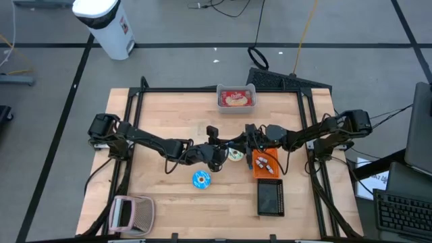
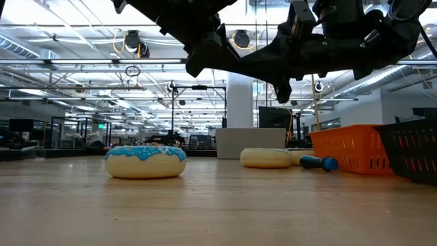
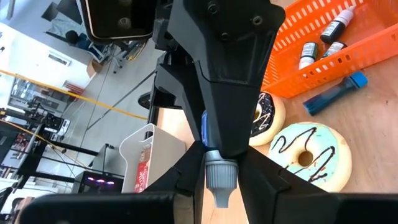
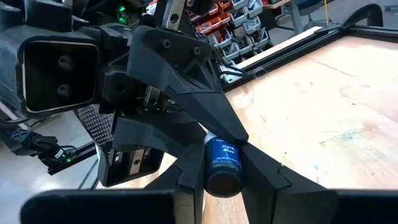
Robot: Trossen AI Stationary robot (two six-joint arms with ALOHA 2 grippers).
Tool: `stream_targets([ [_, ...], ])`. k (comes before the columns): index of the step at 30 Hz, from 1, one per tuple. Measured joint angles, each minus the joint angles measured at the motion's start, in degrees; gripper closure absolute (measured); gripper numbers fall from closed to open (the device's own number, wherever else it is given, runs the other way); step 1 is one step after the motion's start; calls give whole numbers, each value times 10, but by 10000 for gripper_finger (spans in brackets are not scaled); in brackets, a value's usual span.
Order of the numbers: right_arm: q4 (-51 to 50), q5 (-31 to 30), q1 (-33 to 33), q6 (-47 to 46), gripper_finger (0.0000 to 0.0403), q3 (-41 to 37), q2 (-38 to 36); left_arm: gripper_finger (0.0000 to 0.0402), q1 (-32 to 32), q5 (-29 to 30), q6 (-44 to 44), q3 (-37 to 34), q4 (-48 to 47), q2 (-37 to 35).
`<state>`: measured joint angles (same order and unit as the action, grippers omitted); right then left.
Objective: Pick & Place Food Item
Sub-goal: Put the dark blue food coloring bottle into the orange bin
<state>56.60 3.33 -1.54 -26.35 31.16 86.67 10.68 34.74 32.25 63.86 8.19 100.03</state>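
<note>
A small dark-blue bottle [image 4: 222, 158] with a grey cap [image 3: 221, 176] hangs above the table's middle, between my two grippers, which meet nose to nose. My left gripper [image 3: 221, 183] comes from the table's left and is shut on the cap end. My right gripper [image 4: 222, 177] comes from the right and is shut on the labelled body. Below them lie a mint-iced donut [image 3: 308, 155], a chocolate-iced donut [image 3: 268, 115] and, nearer the front, a blue-iced donut [image 1: 201, 179], each flat on the table. My left gripper pinches the bottle's grey cap [image 3: 221, 171] between its two fingers, which slant slightly down from the table's left and lie along the bottle. The bottle is clear of the table. My right gripper pinches the blue body [image 4: 222, 152] near its base between its two fingers, coming level from the table's right, fingers along the bottle. The bottle is lifted clear and lies roughly level.
An orange basket [image 1: 265, 164] holding small bottles stands right of centre, a blue bottle [image 3: 336, 93] lying beside it. A black basket [image 1: 270, 198] sits nearer the front. A tray of food [image 1: 236, 98] is at the far edge, a pale rack [image 1: 131, 213] at the near left corner.
</note>
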Motion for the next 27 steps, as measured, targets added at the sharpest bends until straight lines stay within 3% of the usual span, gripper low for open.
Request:
stream_targets([
  [6, 5, 0, 0, 10, 340, 0, 0, 304, 9, 27, -38, 0, 4, 0],
  [13, 1, 0, -3, 31, 343, 0, 0, 220, 35, 32, -99, 0, 5, -12],
  [20, 0, 90, -7, 94, 343, 0, -16, 167, 38, -2, -180, -1, -86, -74],
  [23, -22, 95, -6, 119, 343, 0, -47, 161, 32, -2, -198, -30, -97, -112],
  [27, -104, 105, -5, 149, 343, 0, -114, 161, 26, -2, -208, -104, -45, -176],
])
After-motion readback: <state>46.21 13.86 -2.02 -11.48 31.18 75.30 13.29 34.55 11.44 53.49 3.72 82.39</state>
